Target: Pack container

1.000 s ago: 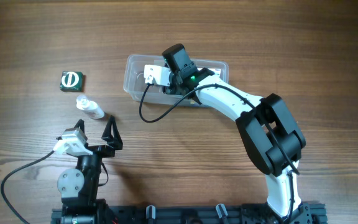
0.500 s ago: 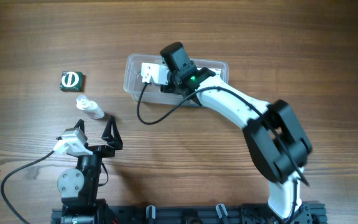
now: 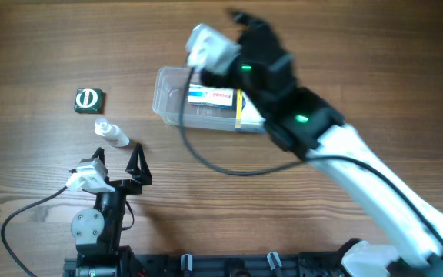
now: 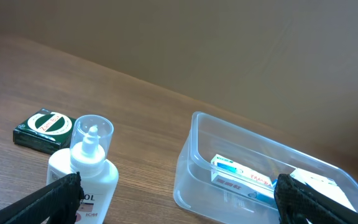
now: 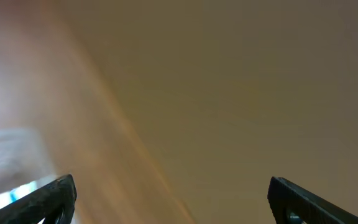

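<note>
Your right hand (image 3: 244,23) is spread wide open, with nothing between its fingers. You can see this in the right wrist view, where the two black fingertips (image 5: 55,194) sit far apart at the bottom corners. From above, this hand looks blurry. It is over the far edge of the clear, see-through plastic tub with rounded corners and a rim (image 3: 171,92).

The tub sits on the brown wooden table (image 3: 52,46), near the middle and toward the far side. Inside it lies a flat white and blue box with red letters (image 3: 214,96). The left wrist view shows a second white box (image 4: 316,180) beside it, more to the right. A black cable (image 3: 206,158) curves from the right arm across the table in front of the tub.

Your left hand (image 3: 118,160) is spread wide open too, and it holds nothing. It is near the front edge of the table, well apart from the tub.

Just past its fingers is a small white plastic bottle with a clear cap (image 3: 111,135). A little farther out lies a small dark green square box with a white round mark (image 3: 89,99). Both are on the table to the left of the tub, outside it.
</note>
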Robot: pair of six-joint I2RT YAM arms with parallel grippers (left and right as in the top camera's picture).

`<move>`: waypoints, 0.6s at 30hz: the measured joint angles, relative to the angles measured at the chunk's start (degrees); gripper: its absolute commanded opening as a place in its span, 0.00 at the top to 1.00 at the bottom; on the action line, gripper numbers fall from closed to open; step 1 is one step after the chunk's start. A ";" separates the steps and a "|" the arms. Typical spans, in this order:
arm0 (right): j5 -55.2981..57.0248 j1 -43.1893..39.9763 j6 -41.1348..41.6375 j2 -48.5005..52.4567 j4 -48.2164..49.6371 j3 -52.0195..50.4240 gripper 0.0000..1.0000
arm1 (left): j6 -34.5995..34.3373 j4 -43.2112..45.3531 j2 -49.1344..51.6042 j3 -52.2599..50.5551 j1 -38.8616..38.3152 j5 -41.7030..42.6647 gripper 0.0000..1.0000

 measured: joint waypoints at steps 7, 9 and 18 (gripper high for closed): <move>20.52 -12.55 29.90 -5.88 -5.97 0.09 0.00 | 0.02 0.02 0.00 0.00 0.00 0.00 0.00; 23.06 -16.52 35.43 -5.75 -9.16 0.09 0.00 | 0.00 0.00 0.00 0.00 0.00 0.00 0.00; 26.60 -26.58 45.16 -1.18 -15.63 0.07 0.00 | 0.00 0.00 0.00 0.00 0.00 0.00 0.00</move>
